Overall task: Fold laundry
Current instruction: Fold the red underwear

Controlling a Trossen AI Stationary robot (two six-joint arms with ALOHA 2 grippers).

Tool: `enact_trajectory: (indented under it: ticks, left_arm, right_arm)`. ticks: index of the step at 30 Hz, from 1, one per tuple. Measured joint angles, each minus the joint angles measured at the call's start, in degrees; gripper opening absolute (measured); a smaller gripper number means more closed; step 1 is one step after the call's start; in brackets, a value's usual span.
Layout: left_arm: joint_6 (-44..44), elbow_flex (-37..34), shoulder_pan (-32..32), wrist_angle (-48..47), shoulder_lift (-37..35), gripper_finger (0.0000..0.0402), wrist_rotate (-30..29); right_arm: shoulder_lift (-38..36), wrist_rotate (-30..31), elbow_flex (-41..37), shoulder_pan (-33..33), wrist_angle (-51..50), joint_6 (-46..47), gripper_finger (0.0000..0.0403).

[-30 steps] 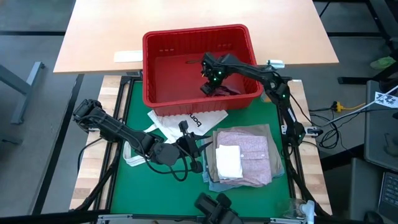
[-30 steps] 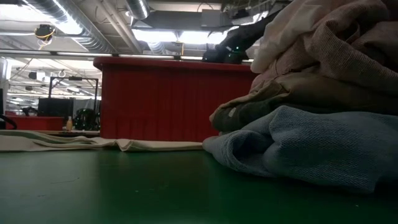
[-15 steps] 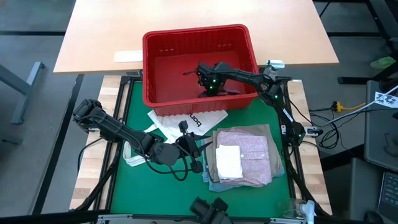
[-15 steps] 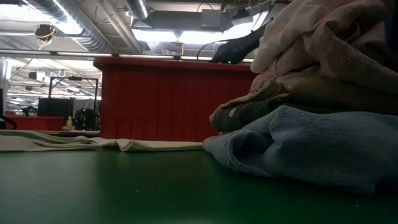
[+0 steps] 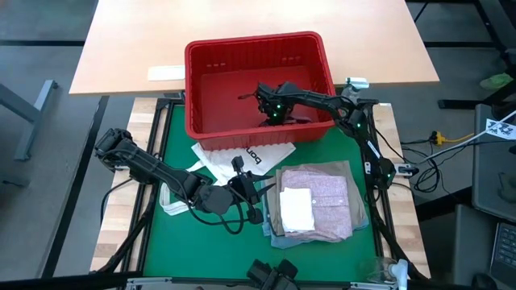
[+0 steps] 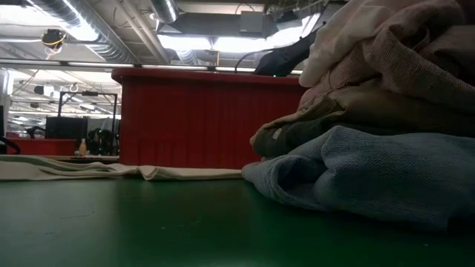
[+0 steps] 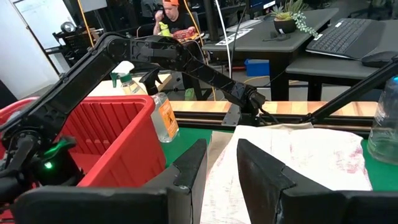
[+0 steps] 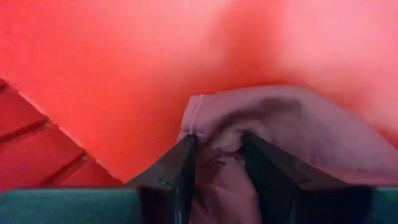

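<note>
Basket (image 5: 211, 80) hides it from above — wrist view shows right hand (image 8: 217, 165) open around maroon garment (image 8: 292, 130).

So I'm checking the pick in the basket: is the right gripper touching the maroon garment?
Touching. The right wrist view shows the right gripper with both fingers pressed into the maroon garment, cloth bunched between them, inside the red basket.

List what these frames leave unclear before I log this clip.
- Maroon garment: the right gripper fills the right wrist view, and the right arm covers it from above; its full shape is hidden.
- Folded stack: the low view cuts it off at the right edge, so its right side stays hidden.
- Left gripper: it waits beside the stack, with the gap between its fingers bare.
- Red basket: its front wall blocks the inside in the low view.
</note>
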Motion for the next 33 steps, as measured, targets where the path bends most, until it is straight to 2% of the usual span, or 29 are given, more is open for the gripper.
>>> enact_trajectory:
  ticks: [12,16,20,25,30,33]
  left_arm:
    - [0.0,0.0,0.0,-0.02,0.0,0.0085,0.0]
    - [0.01,0.0,0.0,-0.01,0.0,0.0085,0.0]
    - [0.02,0.0,0.0,-0.01,0.0,0.0085,0.0]
    - [0.02,0.0,0.0,-0.02,0.0,0.0085,0.0]
    - [0.17,0.0,0.0,0.0,0.01,0.0085,0.0]
    - [0.17,0.0,-0.02,0.0,0.02,0.0085,-0.55]
  right_arm:
    - [-0.37,-0.08,-4.16,0.04,0.4,-0.39,0.0138]
    - [-0.27,-1.95,-4.3,0.0,1.23,-0.39,0.0133]
    - [-0.18,-4.24,-4.35,-0.13,1.55,-0.38,0.0095]
    - [-0.18,-5.67,-4.39,-0.07,2.06,-0.43,0.0015]
    - [0.03,-9.17,-2.88,-0.13,1.61,-1.73,0.0021]
    - [0.29,-9.71,-1.16,-0.07,-0.44,-2.22,0.0011]
